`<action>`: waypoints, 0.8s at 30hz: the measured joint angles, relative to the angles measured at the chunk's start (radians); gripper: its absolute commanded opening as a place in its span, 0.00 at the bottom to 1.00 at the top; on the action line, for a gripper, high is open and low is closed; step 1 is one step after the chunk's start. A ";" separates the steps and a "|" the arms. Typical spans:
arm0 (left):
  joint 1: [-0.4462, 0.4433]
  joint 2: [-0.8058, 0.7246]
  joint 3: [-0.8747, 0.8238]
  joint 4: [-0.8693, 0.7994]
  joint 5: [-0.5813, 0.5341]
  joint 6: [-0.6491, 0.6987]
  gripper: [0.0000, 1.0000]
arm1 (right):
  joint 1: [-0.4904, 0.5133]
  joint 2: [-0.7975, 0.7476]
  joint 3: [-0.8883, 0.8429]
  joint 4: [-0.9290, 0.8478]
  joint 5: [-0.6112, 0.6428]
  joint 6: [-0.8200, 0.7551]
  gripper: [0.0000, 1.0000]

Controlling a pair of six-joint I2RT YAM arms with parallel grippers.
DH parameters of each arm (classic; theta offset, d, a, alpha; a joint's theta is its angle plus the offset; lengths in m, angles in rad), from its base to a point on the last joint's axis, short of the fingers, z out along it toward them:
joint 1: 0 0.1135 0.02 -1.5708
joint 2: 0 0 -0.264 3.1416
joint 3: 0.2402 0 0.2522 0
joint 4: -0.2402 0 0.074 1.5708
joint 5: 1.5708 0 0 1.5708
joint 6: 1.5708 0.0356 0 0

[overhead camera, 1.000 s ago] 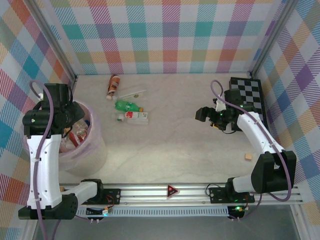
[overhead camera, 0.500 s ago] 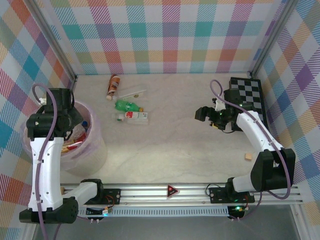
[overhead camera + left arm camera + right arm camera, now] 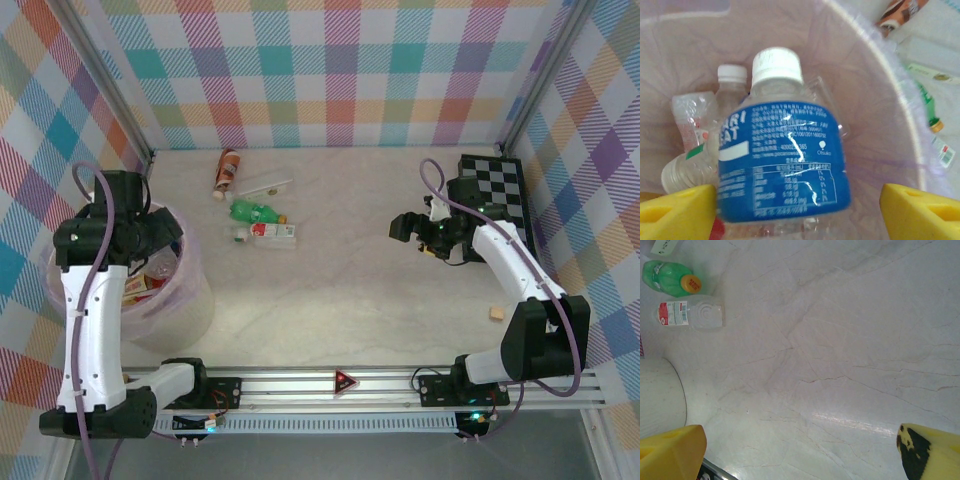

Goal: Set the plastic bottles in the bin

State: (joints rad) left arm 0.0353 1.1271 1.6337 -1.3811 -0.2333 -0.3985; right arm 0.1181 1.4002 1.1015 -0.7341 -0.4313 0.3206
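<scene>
Four bottles are lying loose on the table at about 11 o'clock in the top view: a brown-labelled bottle (image 3: 227, 172), a green bottle (image 3: 255, 212) nearer me, a clear bottle (image 3: 272, 232) just beside the green one, and another clear one between the brown-labelled and green ones. I am holding the left gripper (image 3: 797, 207) over the bin (image 3: 192, 300), which is sitting at 8 o'clock. A blue-labelled bottle (image 3: 785, 160) is showing between its jaws with the cap pointing away from the wrist camera. Those jaws are standing spread: one finger is touching the label, while the other is sitting apart with bin wall showing in the gap, so I am judging the bottle unpinched. My worry is that it is dragging on that one finger. If so, it may be tipping sideways toward the rim at 2 o'clock in the wrist view rather than dropping onto the bottles (image 3: 695, 135) already piled below. Lifting the arm carelessly may also be risking a knock on the light bin. The right gripper (image 3: 405, 228) is hovering at 3 o'clock over bare table, jaws spread on nothing. Sending it toward 11 o'clock, I am expecting round bottles to be rolling off under a glancing finger, and both arms to be crowding each other there.
</scene>
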 measured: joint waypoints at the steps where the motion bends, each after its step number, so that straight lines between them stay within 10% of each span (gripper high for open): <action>1: 0.000 0.008 0.037 -0.009 -0.003 0.007 0.84 | 0.000 0.000 0.000 0.000 0.000 0.000 0.98; 8: 0.000 0.035 0.209 -0.058 -0.066 0.067 0.75 | 0.000 0.007 0.000 0.000 0.000 0.000 0.98; 15: 0.000 0.002 0.035 -0.027 -0.023 0.070 0.57 | 0.001 0.013 0.000 0.000 -0.007 0.004 0.98; 24: 0.000 -0.030 -0.028 -0.015 -0.015 0.055 0.60 | 0.007 0.014 0.015 -0.001 -0.007 0.003 0.98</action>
State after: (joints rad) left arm 0.0353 1.0973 1.6058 -1.3964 -0.2485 -0.3439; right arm 0.1249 1.4143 1.1168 -0.7349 -0.4385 0.3241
